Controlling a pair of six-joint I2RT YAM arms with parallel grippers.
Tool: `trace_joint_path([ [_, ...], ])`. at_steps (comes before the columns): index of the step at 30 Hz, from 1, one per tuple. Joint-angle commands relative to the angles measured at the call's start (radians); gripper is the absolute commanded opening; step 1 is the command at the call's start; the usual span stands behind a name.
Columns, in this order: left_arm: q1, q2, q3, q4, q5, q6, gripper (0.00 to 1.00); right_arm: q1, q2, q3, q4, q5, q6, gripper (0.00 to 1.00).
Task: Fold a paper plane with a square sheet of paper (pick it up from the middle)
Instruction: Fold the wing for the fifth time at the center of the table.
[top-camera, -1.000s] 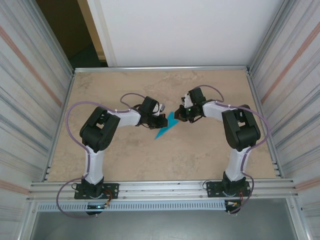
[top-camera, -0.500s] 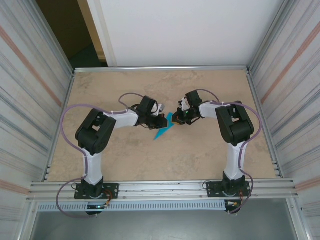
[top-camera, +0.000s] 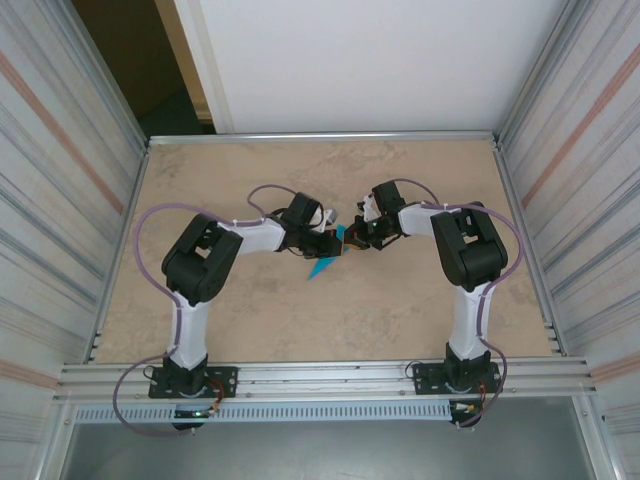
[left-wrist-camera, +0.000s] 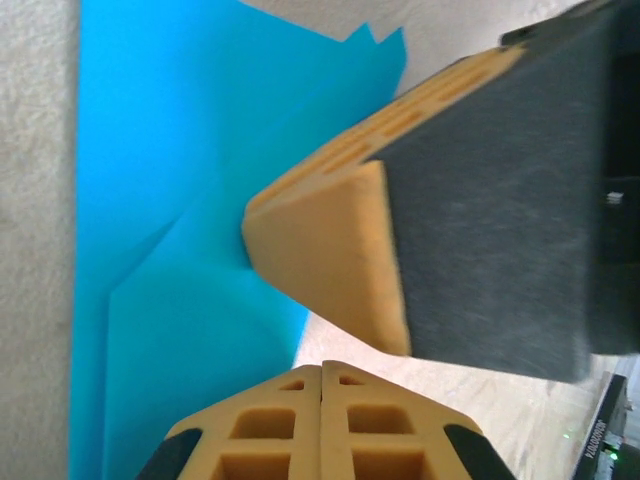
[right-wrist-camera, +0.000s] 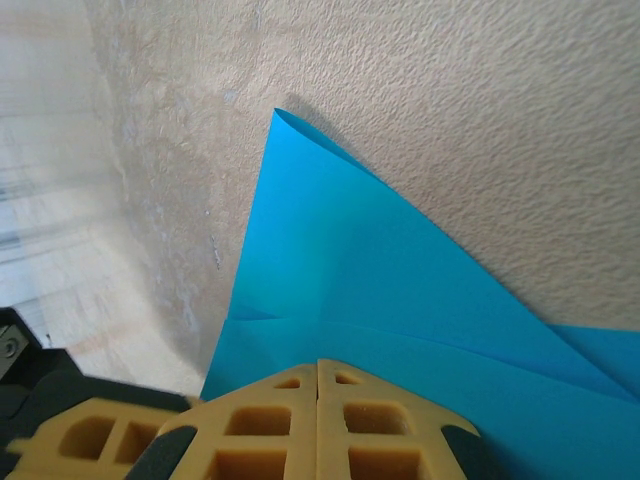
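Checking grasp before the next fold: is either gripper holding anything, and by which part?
Cannot be told. The left gripper and right gripper are both shut, tips at the folded blue paper on the table; pinched or merely pressed is unclear.

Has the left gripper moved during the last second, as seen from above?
Yes. The left gripper has shifted a little to the right, away from the left wall, toward the right gripper.

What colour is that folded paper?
The paper is plain bright blue, clearest in the right wrist view.
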Motion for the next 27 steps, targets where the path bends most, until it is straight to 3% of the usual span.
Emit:
trace_joint_path([
  [1,0.002,0.027,0.025,-0.054,-0.036,0.03,0.01,-0.007,0.058,-0.003,-0.067,0.051,-0.027,0.02],
  [9,0.003,0.005,-0.039,-0.102,-0.045,0.025,0.0,-0.014,0.079,0.013,-0.116,0.091,-0.035,0.02],
  [27,0.058,-0.335,-0.46,-0.054,0.015,-0.03,0.09,-0.038,0.074,0.055,-0.155,0.048,-0.083,0.02],
])
